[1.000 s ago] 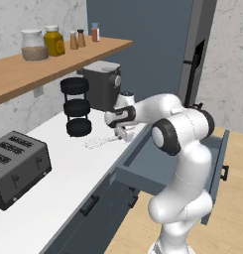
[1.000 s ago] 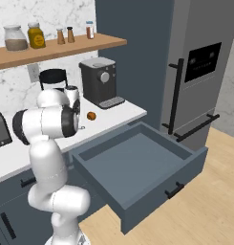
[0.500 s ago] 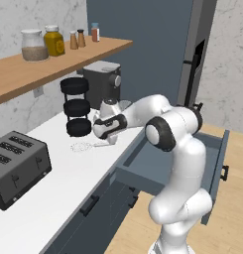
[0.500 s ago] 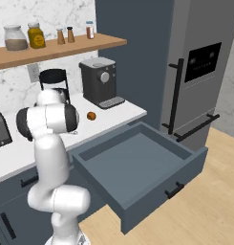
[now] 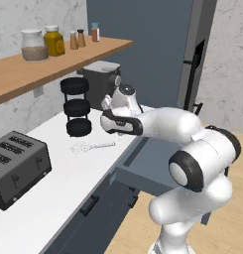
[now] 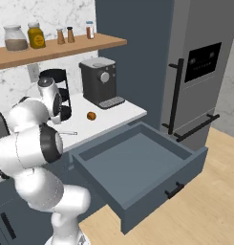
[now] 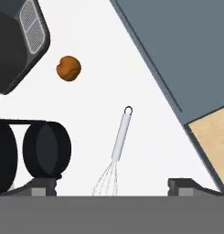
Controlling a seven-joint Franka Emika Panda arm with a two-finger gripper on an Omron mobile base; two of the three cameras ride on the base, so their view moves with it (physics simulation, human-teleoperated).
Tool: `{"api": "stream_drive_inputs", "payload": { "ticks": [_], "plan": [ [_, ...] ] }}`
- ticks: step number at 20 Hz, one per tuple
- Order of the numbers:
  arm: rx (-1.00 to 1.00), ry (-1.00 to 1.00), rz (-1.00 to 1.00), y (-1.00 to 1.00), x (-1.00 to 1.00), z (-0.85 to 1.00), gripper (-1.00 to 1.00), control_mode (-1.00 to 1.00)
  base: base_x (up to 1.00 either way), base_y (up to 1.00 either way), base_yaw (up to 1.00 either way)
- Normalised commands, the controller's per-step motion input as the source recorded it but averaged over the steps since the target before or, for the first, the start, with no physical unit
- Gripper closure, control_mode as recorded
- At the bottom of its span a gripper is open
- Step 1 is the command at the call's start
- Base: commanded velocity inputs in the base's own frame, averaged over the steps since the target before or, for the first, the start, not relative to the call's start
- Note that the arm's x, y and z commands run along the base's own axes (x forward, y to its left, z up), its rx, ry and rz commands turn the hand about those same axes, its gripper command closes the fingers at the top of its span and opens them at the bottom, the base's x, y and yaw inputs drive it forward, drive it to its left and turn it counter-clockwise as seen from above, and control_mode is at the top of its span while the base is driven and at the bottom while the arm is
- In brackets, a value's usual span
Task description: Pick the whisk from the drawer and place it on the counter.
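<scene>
White bench running left to right under a wooden shelf, dark toaster at its left end, black tiered rack and coffee machine further along. Whisk lying flat on the bench, free of any grip — wire head toward the bottom edge of the hand view, handle pointing away with its ring end up. Pincer hovering above it with fingers spread wide apart, one tip either side of the wire head, neither touching. Seen from the left base view, whisk resting just in front of the rack's bottom tier, between toaster and the white wrist, well back from the bench's front edge.

Left of the whisk in the hand view: rack's round black tiers, near but not touching. Beyond the handle: small orange fruit, apart, beside the coffee machine's base. Right of the whisk: a strip of bare white bench, then the bench edge and the drawer beyond it.

Drawer pulled fully out in the right base view, blue-grey interior bare, black bar handle on its front — wood floor past it, tall grey oven cabinet to the right.
</scene>
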Motion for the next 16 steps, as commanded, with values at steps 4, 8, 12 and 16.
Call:
{"api": "stream_drive_inputs", "payload": {
  "ticks": [4, 8, 12, 16],
  "plan": [
    [0.31, -0.49, 0.03, -1.00, -1.00, 1.00, -1.00, -1.00, 0.00, 0.00, 0.00],
    [0.34, -0.42, 0.11, -0.99, -1.00, 1.00, -1.00, -1.00, 0.00, 0.00, 0.00],
    [0.37, -0.34, 0.06, -0.76, -1.00, 1.00, -1.00, -1.00, 0.00, 0.00, 0.00],
    [0.34, -0.20, 0.01, -0.45, -0.57, 0.75, -1.00, -1.00, 0.00, 0.00, 0.00]
  ]
}}
